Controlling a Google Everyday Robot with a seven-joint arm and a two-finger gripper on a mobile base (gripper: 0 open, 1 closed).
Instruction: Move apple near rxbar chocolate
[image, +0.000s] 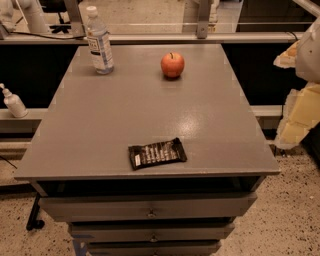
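The apple (172, 64), round, red-orange and with a short dark stem, stands upright at the far middle of the grey table (100, 125). The rxbar chocolate (157, 153), a flat black wrapper with white lettering, lies near the table's front edge, slightly tilted. My gripper (300, 107) shows as pale white and yellow parts at the right edge of the camera view, off the table's right side. It is well away from both the apple and the bar and touches neither.
A clear water bottle (99, 41) with a white cap stands at the table's far left. A small white pump bottle (13, 102) sits on a ledge to the left. Drawers (150, 207) lie below the tabletop. A rail (200, 36) runs behind the table.
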